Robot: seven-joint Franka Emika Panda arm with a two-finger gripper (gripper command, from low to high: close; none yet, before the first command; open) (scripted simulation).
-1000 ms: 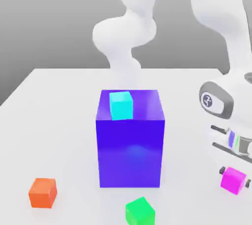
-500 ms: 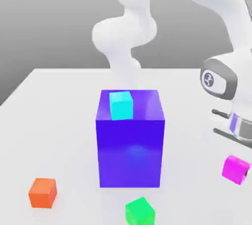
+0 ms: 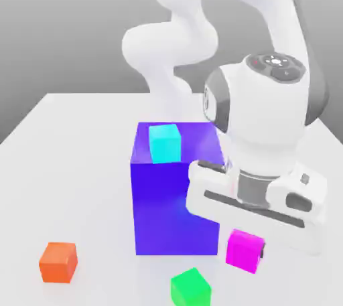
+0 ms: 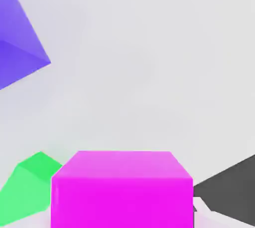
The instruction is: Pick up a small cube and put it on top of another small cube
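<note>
White table [image 3: 74, 164], glossy magenta small cube [image 3: 244, 250]

Count of items on the tabletop [image 3: 74, 137]:

Small cubes: four in total.
- One magenta-pink small cube [image 3: 244, 250].
- One green cube [image 3: 191, 288].
- One orange cube [image 3: 58, 262].
- One cyan cube [image 3: 165, 142].

Large blocks: one, the big blue-violet block [image 3: 174, 197].

Robot arms: one, white [image 3: 268, 124].

No duplicates of any colour observed among the small cubes.
</note>
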